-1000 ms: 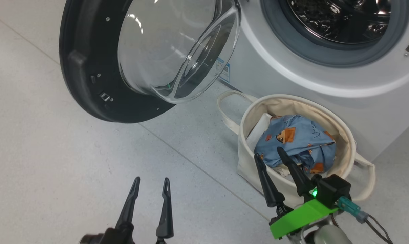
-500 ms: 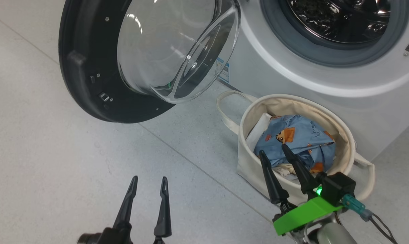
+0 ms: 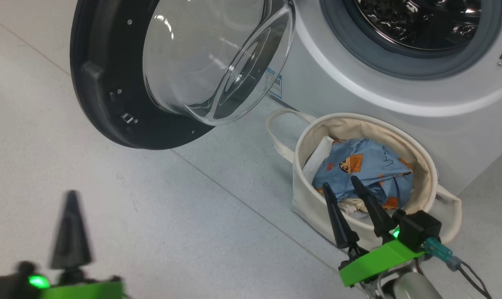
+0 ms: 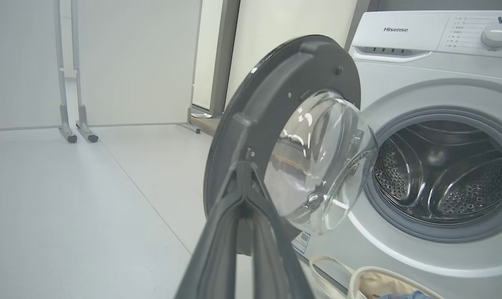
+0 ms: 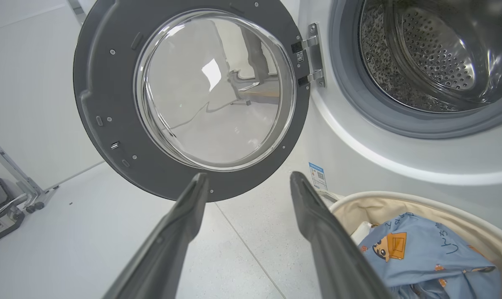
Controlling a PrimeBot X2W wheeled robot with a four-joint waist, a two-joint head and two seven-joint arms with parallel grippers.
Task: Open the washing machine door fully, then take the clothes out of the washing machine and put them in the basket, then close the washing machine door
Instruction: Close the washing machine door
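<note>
1. We list the washing machine [image 3: 359, 95]: a white front-loader, a Hisense by the badge [image 4: 395, 29] on its top panel, with a round dial [image 4: 498, 35] at the panel's far end. Its drum mouth [image 3: 417, 25] stands uncovered, ringed in grey rubber, with perforated steel showing inside. A small blue sticker [image 3: 274, 85] sits low on the front.

2. We list the washing machine door [image 3: 109, 83]: swung wide on its hinge [image 5: 311, 54] to our left of the drum mouth. Its inner face is turned outward, and the clear glass bowl [image 5: 215, 89] bulges from the black ring.

3. We list the basket [image 3: 313, 207]: a cream canvas tub on the grey floor [image 3: 151, 207], just in front of the machine and below the drum mouth. It has a looped handle [image 3: 276, 133] on the side towards the door.

4. We list the clothes [image 3: 367, 170]: light blue cartoon-print fabric with a cream part, bundled inside the basket beside a flat white sheet [image 3: 317, 160].

5. We list the right gripper [image 3: 340, 182]: its fingers are spread with nothing between them, on a green mount [image 3: 380, 259]. The tips are over the basket's near rim and point at the clothes. Whether they touch the fabric we cannot tell.

6. We list the left gripper [image 3: 71, 203]: blurred at the lower left of the head view. Its fingers are pressed together into one dark point and pinch nothing. It is over the floor, well apart from door and basket. In its wrist view it points towards the door's edge.
</note>
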